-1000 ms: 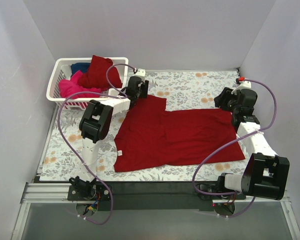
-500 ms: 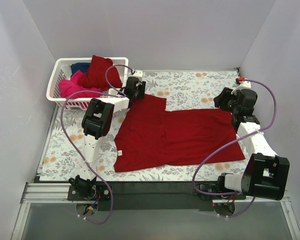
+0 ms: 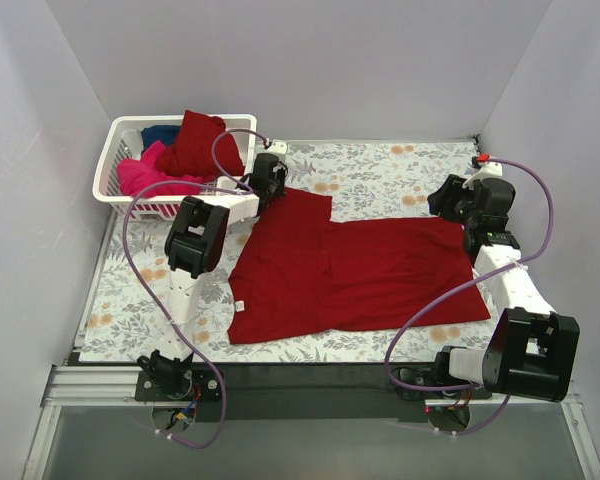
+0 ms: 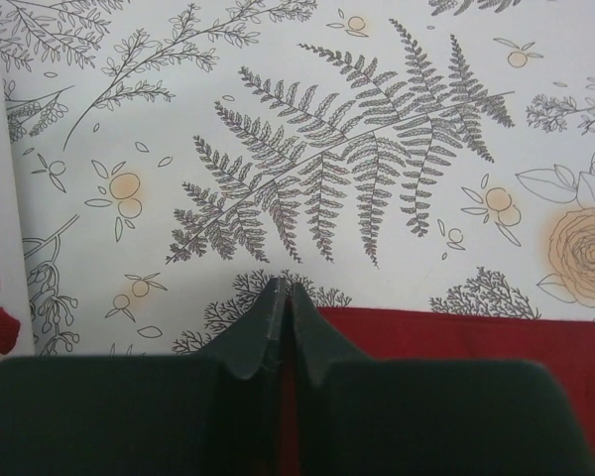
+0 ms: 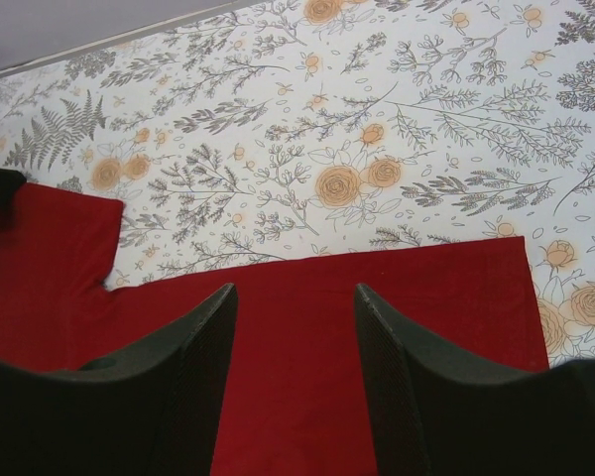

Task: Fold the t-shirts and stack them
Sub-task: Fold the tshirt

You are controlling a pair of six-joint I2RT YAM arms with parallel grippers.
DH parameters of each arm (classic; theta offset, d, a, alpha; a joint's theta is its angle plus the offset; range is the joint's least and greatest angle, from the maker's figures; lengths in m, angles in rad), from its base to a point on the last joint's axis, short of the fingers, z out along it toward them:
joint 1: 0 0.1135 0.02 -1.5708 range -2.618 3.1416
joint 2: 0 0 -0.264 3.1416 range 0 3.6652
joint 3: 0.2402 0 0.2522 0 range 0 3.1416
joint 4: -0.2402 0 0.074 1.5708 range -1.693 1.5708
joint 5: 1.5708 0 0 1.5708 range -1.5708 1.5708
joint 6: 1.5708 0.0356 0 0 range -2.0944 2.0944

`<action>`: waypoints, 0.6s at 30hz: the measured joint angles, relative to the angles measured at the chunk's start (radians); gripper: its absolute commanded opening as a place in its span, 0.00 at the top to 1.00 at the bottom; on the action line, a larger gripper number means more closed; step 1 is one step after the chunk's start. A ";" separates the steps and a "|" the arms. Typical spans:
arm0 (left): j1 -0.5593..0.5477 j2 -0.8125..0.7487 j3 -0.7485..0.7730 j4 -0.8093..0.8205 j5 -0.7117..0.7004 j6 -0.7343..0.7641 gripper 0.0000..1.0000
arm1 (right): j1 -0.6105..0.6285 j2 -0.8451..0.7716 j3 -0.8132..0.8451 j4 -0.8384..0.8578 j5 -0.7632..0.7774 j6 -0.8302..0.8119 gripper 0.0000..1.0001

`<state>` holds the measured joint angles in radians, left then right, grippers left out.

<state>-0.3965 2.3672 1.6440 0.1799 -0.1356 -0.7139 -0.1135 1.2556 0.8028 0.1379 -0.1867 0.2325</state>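
A dark red t-shirt [image 3: 350,275] lies spread flat on the flowered tablecloth, with its sleeve corner at the far left. My left gripper [image 3: 272,184] is at that corner. In the left wrist view the left gripper [image 4: 281,290] is shut, with a strip of the dark red t-shirt [image 4: 456,337] pinched between its fingers. My right gripper [image 3: 460,210] hovers over the shirt's far right edge. In the right wrist view the right gripper [image 5: 296,293] stands open above the dark red t-shirt [image 5: 426,297], holding nothing. Another dark red t-shirt [image 3: 195,140], a hot pink one [image 3: 145,172] and a dark blue one [image 3: 160,132] sit in the basket.
The white lattice basket [image 3: 115,170] stands at the far left corner, close to my left gripper; its wall [image 4: 0,198] shows at the left wrist view's edge. Purple cables loop from both arms. Grey walls enclose the table on three sides.
My left gripper has shifted slightly toward the shirt's far left corner and closed on the cloth there. The right arm and the shirt have stayed put.
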 measured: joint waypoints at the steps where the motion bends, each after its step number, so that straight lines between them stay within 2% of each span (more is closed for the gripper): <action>1: 0.000 -0.001 -0.002 0.001 0.000 0.000 1.00 | 0.000 0.000 0.000 0.000 0.000 0.000 0.54; 7: 0.002 -0.026 -0.040 0.011 0.002 -0.005 1.00 | 0.000 0.000 0.000 0.000 0.011 -0.003 0.54; 18: 0.003 -0.191 -0.245 0.043 0.041 -0.056 1.00 | -0.004 0.023 0.000 -0.001 0.038 -0.019 0.53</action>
<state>-0.3939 2.1765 1.3991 0.2226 -0.0948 -0.7704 -0.1177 1.2781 0.8028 0.1371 -0.1490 0.2134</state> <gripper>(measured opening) 0.019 0.462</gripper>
